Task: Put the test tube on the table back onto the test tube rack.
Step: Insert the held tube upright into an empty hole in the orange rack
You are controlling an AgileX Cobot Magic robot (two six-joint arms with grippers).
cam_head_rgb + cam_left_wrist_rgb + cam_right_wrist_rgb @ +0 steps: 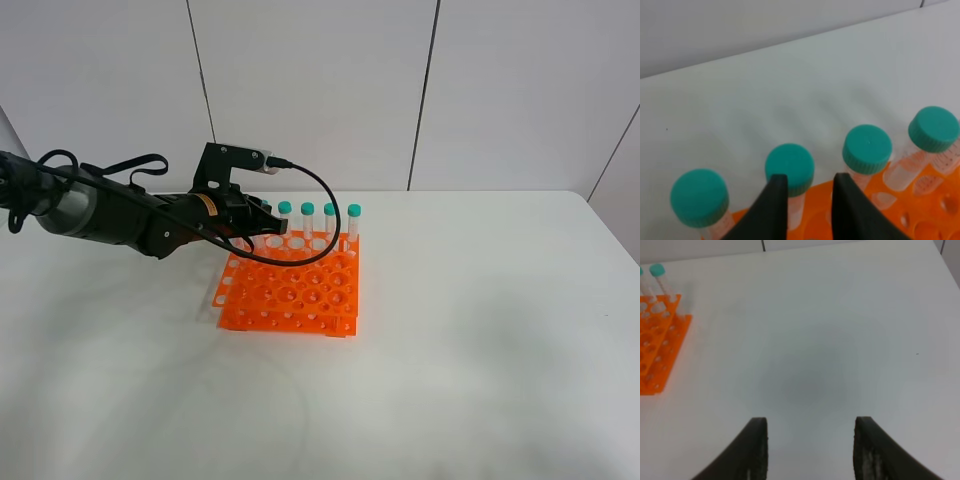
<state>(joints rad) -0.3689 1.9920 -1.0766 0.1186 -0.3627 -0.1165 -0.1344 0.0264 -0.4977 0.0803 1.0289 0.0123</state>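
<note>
Left pincer (809,186) hovers beside racked test tube (790,169).

One orange test tube rack (293,287). Green-capped test tubes standing in its far row: four plain in the left wrist view (789,167); the high view shows four clear of the left gripper (262,222), maybe a fifth cap behind it, can't tell. One white table (480,340). Two arms, two grippers; right gripper (810,450).

L pincer (809,182) slightly parted, arm outstretched; R pincer (810,432) agape.
</note>
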